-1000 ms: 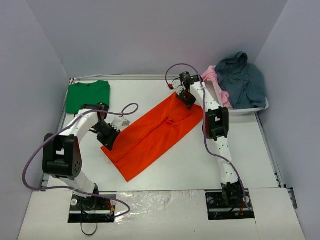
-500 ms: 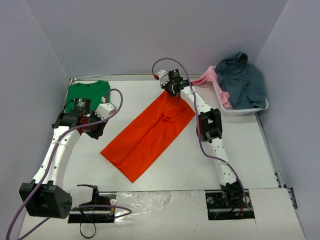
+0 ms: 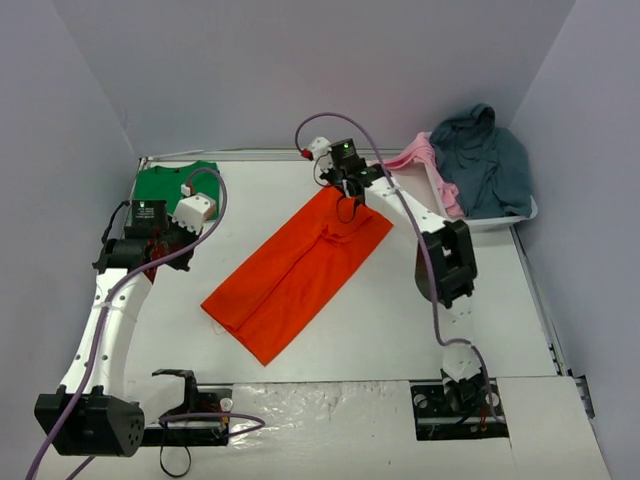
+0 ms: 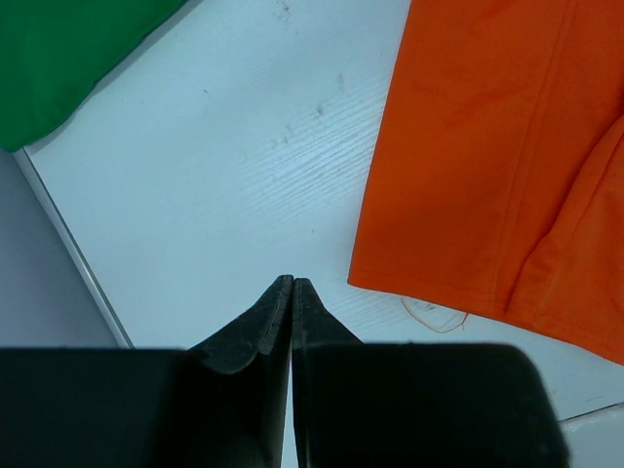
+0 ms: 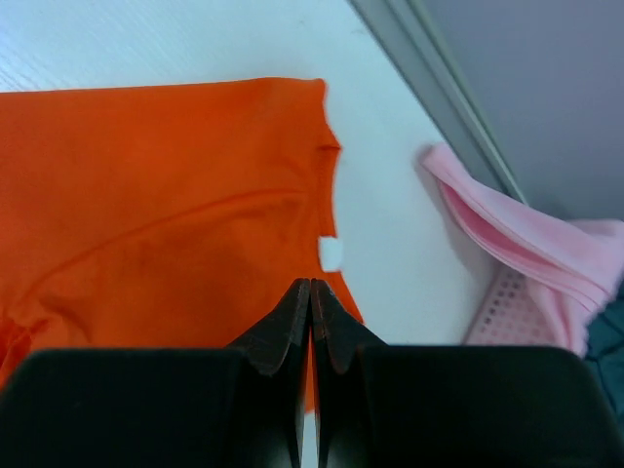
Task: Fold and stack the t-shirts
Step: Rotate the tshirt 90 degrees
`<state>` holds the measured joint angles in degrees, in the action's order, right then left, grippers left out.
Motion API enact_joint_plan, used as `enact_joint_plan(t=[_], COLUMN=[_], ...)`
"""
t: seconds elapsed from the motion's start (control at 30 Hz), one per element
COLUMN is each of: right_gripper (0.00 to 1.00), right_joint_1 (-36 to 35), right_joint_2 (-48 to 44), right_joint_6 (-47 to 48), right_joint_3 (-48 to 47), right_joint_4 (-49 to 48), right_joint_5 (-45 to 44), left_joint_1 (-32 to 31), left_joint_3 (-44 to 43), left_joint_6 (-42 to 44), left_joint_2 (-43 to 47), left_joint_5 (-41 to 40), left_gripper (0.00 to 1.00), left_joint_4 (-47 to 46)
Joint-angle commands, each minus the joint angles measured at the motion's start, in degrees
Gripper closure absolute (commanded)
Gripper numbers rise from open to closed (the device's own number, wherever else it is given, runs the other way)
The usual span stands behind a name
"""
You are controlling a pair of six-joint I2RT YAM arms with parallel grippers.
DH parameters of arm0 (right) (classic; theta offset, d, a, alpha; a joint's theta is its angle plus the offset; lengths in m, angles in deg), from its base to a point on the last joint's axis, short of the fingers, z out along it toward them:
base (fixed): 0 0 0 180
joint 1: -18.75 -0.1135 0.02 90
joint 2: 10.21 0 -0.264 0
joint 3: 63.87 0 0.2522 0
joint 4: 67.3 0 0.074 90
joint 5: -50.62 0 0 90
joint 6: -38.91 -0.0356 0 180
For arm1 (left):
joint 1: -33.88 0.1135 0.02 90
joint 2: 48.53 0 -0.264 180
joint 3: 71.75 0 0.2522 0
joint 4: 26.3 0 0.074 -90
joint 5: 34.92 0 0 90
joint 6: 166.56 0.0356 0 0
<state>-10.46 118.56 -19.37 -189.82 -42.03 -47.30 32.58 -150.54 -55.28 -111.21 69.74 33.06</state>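
Orange cloth short-sleeved t-shirt (image 3: 295, 275), folded to a long strip, lies diagonally mid-way across the white table (image 3: 350, 340). Green cloth t-shirt (image 3: 170, 185), folded, sits at the far-left corner, well apart. Left gripper (image 4: 292, 283): jaws pressed together, nothing held, above bare table between the two shirts. Right gripper (image 5: 309, 285): jaws pressed together over the orange shirt's far collar end, beside a small white tag (image 5: 331, 253); no cloth visibly pinched.

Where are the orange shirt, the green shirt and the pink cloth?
orange shirt (image 3: 295, 275): top view, middle of the flat cloth.
green shirt (image 3: 160, 185): top view, its bare left part.
pink cloth (image 5: 517, 244): right wrist view, on its long fold.
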Motion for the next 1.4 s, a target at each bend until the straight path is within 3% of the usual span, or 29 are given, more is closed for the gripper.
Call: enact_joint_plan(t=[0.0,0.2,0.33,0.67,1.37], right_gripper=[1.0,1.0,1.0,1.0,1.0], right_joint_1=[0.7,1.3,1.4,2.1,5.3], right_joint_2=[-13.0,-21.5,-21.5,-17.2,-4.6], right_joint_6=[-2.7,-4.4,-6.1,-9.8,-9.9], right_joint_3=[7.0,18.0,20.9,22.3,18.7], right_joint_4=[1.3,4.0,8.0,12.7,14.6], right_joint_5=[-3.7,-4.4,-2.5,2.9,7.3], left_joint_1=[0.7,1.0,0.9,5.1,6.9], left_joint_3=[0.6,0.0,-0.6,1.5,1.8], left_joint_6=[-2.8,-3.6,-4.0,-4.7,-4.7], left_joint_2=[1.8,3.3,4.6,9.2,7.7], left_joint_5=[1.1,-0.2,-0.8,2.1,2.9], left_gripper=[0.98,0.98,0.98,0.98,0.98], left_joint_4=[-3.1,-2.3,-0.1,0.5,-0.5])
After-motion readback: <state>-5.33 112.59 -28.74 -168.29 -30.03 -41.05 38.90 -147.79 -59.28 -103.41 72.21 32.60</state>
